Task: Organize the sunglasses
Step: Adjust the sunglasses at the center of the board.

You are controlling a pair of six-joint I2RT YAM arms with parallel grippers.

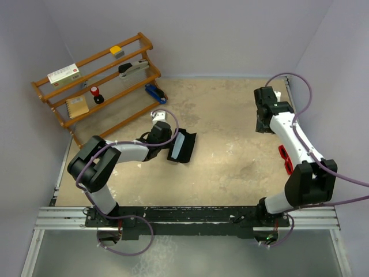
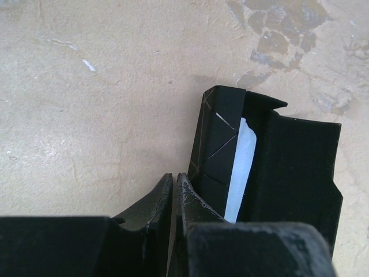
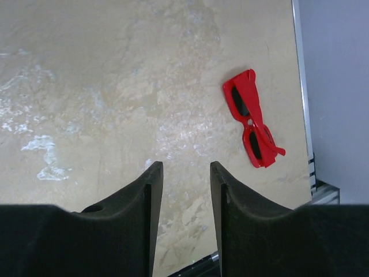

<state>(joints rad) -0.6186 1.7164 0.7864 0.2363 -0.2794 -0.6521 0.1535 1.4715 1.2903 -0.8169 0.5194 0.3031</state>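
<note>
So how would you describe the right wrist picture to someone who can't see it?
Folded red sunglasses lie on a tan table near its right edge. In the foreground the right pincer stands open and empty, left of them.

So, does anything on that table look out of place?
Yes: the red sunglasses lie loose by the right edge of the table, far from the open black case on the left, where a pale cloth shows inside.

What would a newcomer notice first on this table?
The bright red sunglasses, lying folded near the right edge of the table. Next, the open black case with a pale cloth inside, left of centre, by the shut left pincer. A wooden rack of small items stands at the far left.
</note>
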